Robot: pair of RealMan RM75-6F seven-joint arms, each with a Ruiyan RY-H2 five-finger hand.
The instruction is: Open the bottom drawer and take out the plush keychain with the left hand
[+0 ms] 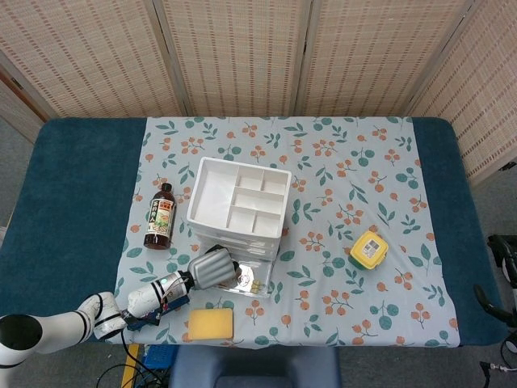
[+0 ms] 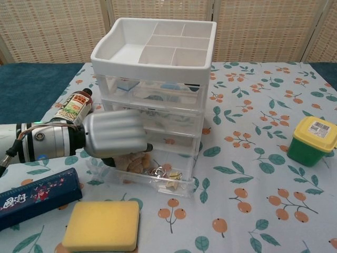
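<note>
Chest view: the bottom drawer (image 2: 158, 176) of the drawer unit (image 2: 155, 58) is pulled out, and the left robot hand (image 2: 113, 134) reaches into it, fingers curled down over the plush keychain (image 2: 138, 163); whether they grip it cannot be told. The right robot hand is partly seen at the head view's right edge.

- A blue table (image 1: 73, 186) with a flowery cloth (image 1: 339, 162) on it.
- On the cloth: a white drawer box (image 2: 158, 79), a sauce bottle (image 1: 160, 215), a yellow sponge (image 2: 102, 225), a yellow-lidded green tub (image 2: 312, 140) and a dark blue case (image 2: 37, 196).
</note>
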